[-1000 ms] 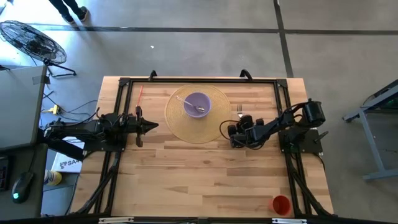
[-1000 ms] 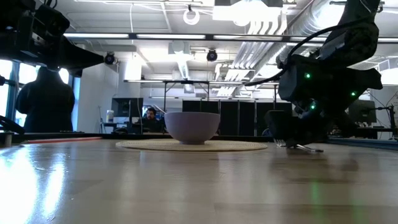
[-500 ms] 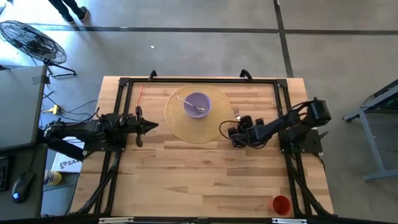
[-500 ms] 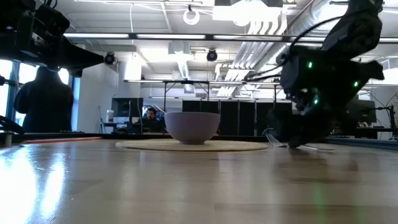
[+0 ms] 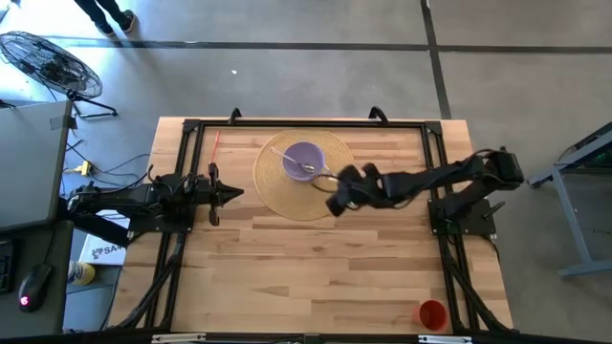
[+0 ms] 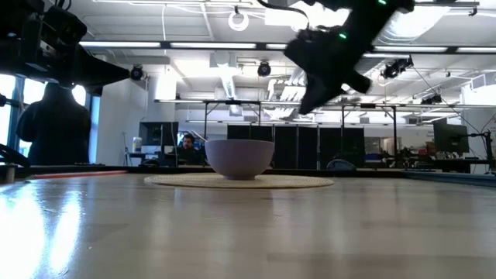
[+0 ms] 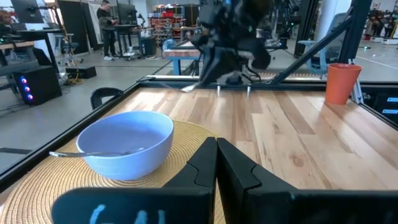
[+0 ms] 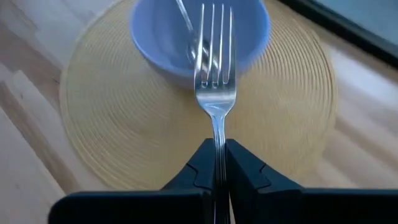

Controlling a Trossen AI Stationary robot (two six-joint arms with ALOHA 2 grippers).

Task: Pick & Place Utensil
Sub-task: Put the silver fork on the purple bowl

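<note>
My right gripper (image 8: 216,148) is shut on a silver fork (image 8: 214,68) and hangs in the air over the right edge of the round woven mat (image 5: 277,196), close to the lavender bowl (image 5: 304,160). The fork's tines point toward the bowl (image 8: 155,31). A spoon (image 8: 182,12) lies in the bowl, its handle leaning on the rim. In the low view the right arm (image 6: 333,46) is well above the table. My left gripper (image 5: 237,194) is shut and waits left of the mat. My right gripper pinches the fork's handle (image 8: 217,138) between its two fingers, which lie along the handle. The neck and tines stick out past the fingertips toward the bowl. The fork is lifted clear of the table and sits roughly level, tines face up in the wrist view.
An orange cup (image 5: 432,313) stands at the near right corner. A thin red stick (image 5: 216,143) lies by the far left rail. Black frame rails (image 5: 191,134) border the table. Bare wood (image 5: 316,268) stretches across the near half.
My right gripper has risen from the table right of the mat with the fork and swung left toward the bowl. The fork, which lay low by the table, is now lifted clear and points at the bowl.
</note>
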